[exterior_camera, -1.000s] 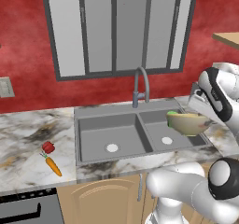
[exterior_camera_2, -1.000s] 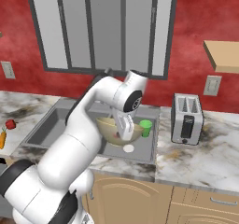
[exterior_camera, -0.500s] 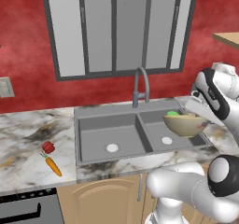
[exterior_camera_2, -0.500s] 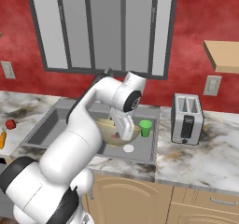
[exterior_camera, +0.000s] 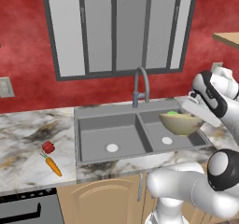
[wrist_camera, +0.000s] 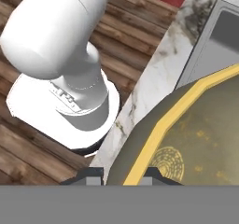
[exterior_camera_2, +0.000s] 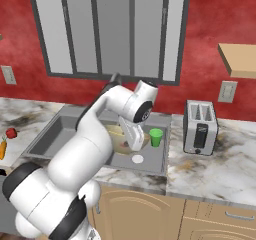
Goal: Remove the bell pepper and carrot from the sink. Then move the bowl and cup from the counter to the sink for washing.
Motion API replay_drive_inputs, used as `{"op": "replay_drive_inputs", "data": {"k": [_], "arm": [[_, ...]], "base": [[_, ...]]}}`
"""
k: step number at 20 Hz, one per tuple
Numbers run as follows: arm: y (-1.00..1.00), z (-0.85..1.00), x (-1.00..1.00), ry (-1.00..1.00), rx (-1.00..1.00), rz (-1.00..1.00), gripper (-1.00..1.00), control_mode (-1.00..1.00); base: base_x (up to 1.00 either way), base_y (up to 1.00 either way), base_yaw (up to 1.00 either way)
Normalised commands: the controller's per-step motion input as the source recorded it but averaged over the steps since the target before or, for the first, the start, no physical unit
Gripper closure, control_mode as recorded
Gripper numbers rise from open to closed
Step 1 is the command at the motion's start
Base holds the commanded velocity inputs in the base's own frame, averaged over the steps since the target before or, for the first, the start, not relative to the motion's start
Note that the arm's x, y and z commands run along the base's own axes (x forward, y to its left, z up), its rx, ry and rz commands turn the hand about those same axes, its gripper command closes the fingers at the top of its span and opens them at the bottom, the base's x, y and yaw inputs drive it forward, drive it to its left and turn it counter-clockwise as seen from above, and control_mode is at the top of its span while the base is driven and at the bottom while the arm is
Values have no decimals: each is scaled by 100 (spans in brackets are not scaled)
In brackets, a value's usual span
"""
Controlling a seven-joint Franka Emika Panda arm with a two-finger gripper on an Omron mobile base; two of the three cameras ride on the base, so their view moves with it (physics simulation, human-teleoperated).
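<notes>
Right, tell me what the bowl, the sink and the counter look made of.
Bowl: probably glazed ceramic, olive-yellow with a speckled inside and a pale rim.
Sink: likely brushed metal, an even matte grey.
Counter: looks like polished marble, white-grey with dark and rusty veins.

The olive-yellow bowl [exterior_camera: 181,122] hangs tilted above the right basin of the grey double sink [exterior_camera: 112,134], clear of its floor. The green cup [exterior_camera_2: 156,137] stands upright in the sink's right basin. On the marble counter [exterior_camera: 28,139], left of the sink, the red bell pepper [exterior_camera: 47,147] lies just beside the orange carrot [exterior_camera: 54,166].
</notes>
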Motion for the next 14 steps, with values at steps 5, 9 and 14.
{"op": "replay_drive_inputs", "data": {"k": [5,9,14], "arm": [[7,-18,18,-4,1,0,100,-100],[1,-19,17,0,0,0,100,-100],[0,-18,20,0,0,0,100,-100]], "base": [[0,0,0],[0,0,0],[0,0,0]]}}
